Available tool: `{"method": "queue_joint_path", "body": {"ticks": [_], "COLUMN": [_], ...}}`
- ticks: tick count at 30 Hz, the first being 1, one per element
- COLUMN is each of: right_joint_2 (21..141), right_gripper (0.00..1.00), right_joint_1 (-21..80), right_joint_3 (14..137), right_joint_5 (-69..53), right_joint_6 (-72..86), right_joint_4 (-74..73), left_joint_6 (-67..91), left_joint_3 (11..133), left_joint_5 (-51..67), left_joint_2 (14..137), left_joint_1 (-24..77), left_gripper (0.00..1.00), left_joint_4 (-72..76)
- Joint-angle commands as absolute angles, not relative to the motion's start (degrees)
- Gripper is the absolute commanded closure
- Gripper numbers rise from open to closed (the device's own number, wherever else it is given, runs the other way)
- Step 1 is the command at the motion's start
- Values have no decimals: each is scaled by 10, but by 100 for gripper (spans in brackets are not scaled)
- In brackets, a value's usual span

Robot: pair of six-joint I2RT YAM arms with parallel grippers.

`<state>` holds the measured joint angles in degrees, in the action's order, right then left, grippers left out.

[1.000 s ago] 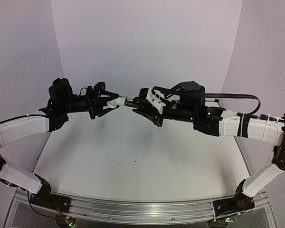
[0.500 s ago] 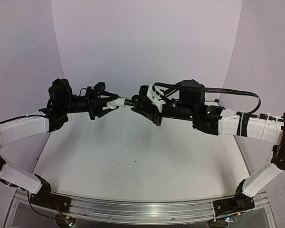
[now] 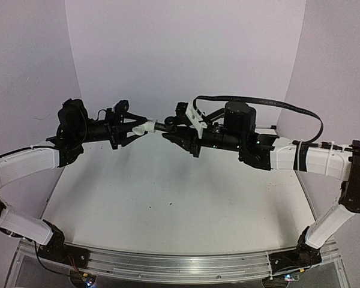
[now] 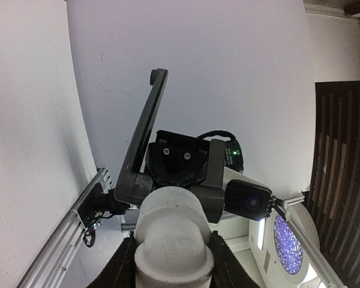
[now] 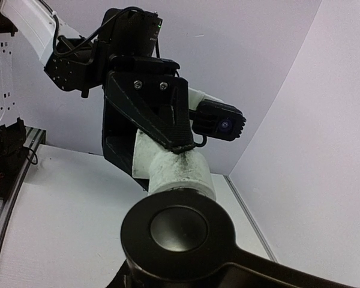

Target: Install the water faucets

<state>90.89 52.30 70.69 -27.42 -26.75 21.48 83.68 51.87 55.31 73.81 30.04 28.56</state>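
Note:
Both arms are raised and meet in mid-air above the table's back. My left gripper (image 3: 137, 127) is shut on the white plastic fitting (image 3: 147, 126). In the left wrist view the fitting (image 4: 174, 237) sits between the left gripper's (image 4: 174, 267) two fingers. My right gripper (image 3: 176, 129) is shut on the black metal spout (image 3: 162, 126). The spout's end is pressed against the fitting. In the right wrist view the spout's round black head (image 5: 177, 231) fills the front and butts against the fitting (image 5: 175, 168). The right gripper's (image 5: 180, 277) own fingers are mostly hidden. The spout's bent arm (image 4: 145, 129) rises beyond the fitting.
The white table (image 3: 168, 198) lies well below both grippers. An aluminium rail (image 3: 168, 264) runs along its near edge. A black cable (image 3: 288, 108) loops above the right arm. White backdrop walls (image 3: 186, 54) close in the back and sides.

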Motion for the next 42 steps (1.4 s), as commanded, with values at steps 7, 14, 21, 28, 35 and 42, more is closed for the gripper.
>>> {"method": "queue_joint_path", "body": {"ticks": [7, 14, 21, 28, 35, 42], "right_joint_2": [933, 941, 953, 967, 973, 984], "right_gripper": [100, 100, 100, 100, 100, 100], "right_joint_1": [528, 524, 514, 506, 500, 494], "right_joint_3": [763, 774, 776, 781, 791, 806], "right_joint_5": [-345, -372, -395, -426, -464, -505], "right_joint_6": [-198, -162, -102, -40, 2, 62], "right_joint_4": [304, 308, 344, 384, 403, 413], "left_joint_6": [767, 706, 611, 508, 451, 433], "left_joint_3": [521, 528, 532, 548, 566, 567], "left_joint_5": [610, 619, 613, 614, 637, 651], "left_joint_2": [725, 732, 735, 736, 746, 747], "left_joint_1": [332, 347, 361, 378, 385, 388], "left_gripper": [100, 100, 100, 100, 100, 100], "left_joint_4": [317, 315, 308, 305, 304, 303]}}
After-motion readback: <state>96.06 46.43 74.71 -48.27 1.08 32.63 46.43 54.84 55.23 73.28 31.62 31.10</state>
